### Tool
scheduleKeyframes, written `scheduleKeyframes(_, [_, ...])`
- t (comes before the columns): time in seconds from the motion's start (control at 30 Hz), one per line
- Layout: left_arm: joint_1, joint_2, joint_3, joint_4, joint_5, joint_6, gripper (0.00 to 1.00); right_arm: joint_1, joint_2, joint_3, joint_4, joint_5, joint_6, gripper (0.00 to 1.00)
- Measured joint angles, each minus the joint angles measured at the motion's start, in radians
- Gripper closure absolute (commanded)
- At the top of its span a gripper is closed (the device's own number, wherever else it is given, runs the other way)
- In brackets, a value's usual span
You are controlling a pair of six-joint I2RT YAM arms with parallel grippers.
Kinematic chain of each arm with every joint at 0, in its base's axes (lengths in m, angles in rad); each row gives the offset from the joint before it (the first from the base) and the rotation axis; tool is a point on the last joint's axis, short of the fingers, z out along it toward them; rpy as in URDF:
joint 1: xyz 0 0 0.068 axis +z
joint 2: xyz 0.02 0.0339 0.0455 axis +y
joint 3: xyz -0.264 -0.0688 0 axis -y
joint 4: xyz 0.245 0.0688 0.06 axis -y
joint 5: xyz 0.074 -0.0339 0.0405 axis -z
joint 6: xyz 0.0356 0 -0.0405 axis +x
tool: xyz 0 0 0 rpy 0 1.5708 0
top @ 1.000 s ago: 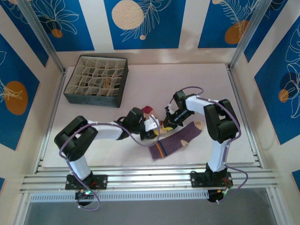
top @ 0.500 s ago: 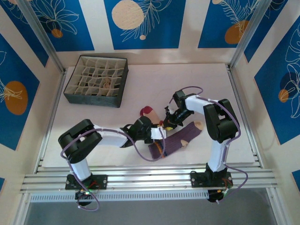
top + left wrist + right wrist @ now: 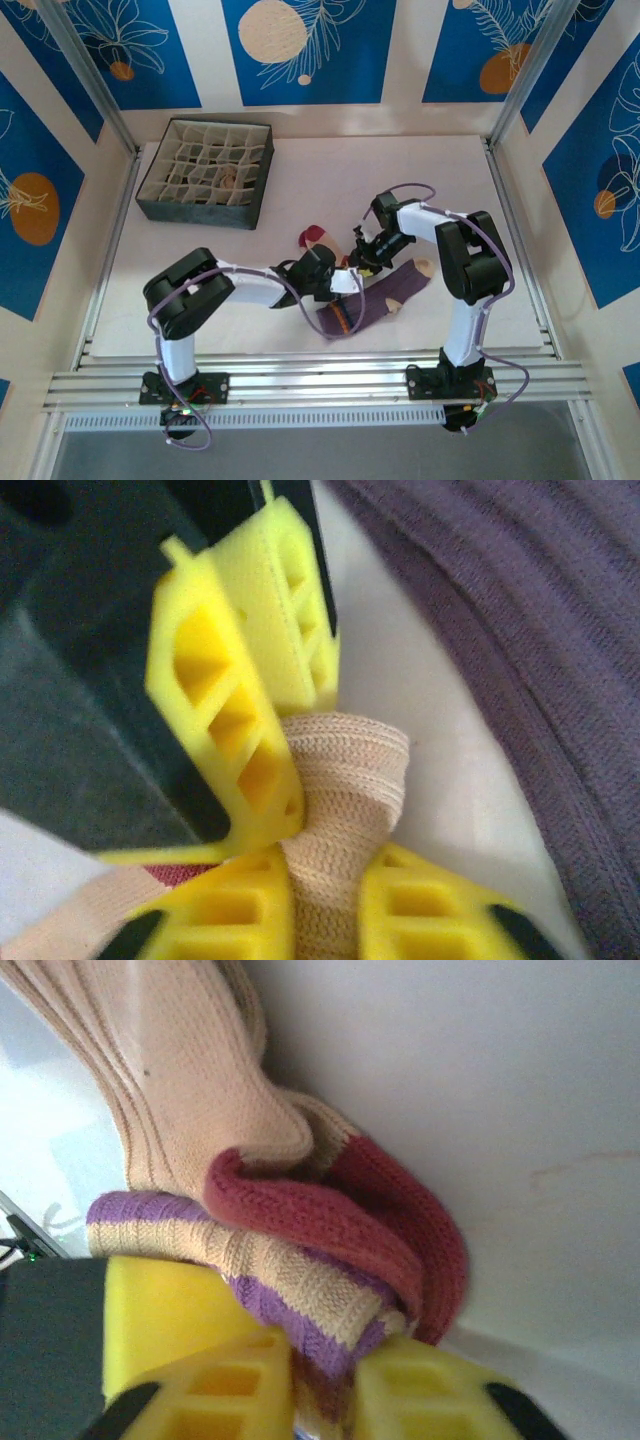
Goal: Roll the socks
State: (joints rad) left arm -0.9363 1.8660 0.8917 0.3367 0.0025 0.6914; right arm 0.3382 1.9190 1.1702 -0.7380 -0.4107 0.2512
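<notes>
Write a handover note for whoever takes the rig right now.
Left gripper: shut on a tan knit fold, beside the purple sock.
Right gripper: the cream sock has its striped cuff between the fingers; clamped or loose, unclear.
Purple sock lies flat between the arms; divided box back left, contents too small to tell.
Done: neither sock rolled yet.
Left: roll both.

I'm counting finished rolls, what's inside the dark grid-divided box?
The dark grid-divided box holds pale dividers; one central cell contains something tan, too small to identify. Its near wall hides front cell floors.
</notes>
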Motion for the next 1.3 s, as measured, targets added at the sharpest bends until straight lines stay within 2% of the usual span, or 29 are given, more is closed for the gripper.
scheduleKeyframes(0.07, [0.009, 0.003, 0.02, -0.03, 0.023, -0.03, 1.0, -0.013, -0.009, -0.012, 0.005, -0.003, 0.001, 0.56])
scheduleKeyframes(0.2, [0.049, 0.003, 0.038, -0.066, 0.128, -0.098, 1.0, -0.028, -0.038, -0.045, 0.022, -0.005, 0.001, 0.5])
scheduleKeyframes(0.5, [0.172, 0.026, 0.084, -0.141, 0.444, -0.266, 1.0, -0.05, -0.179, -0.114, 0.08, -0.021, 0.013, 0.5])
scheduleKeyframes(0.73, [0.249, 0.068, 0.122, -0.182, 0.641, -0.409, 1.0, -0.06, -0.193, -0.159, 0.179, -0.043, 0.032, 0.5])
scheduleKeyframes(1.03, [0.306, 0.13, 0.17, -0.196, 0.784, -0.595, 1.0, -0.055, -0.168, -0.164, 0.289, -0.114, 0.04, 0.51])
scheduleKeyframes(1.3, [0.326, 0.148, 0.173, -0.172, 0.828, -0.712, 1.0, -0.024, -0.142, -0.187, 0.346, -0.141, 0.039, 0.54])
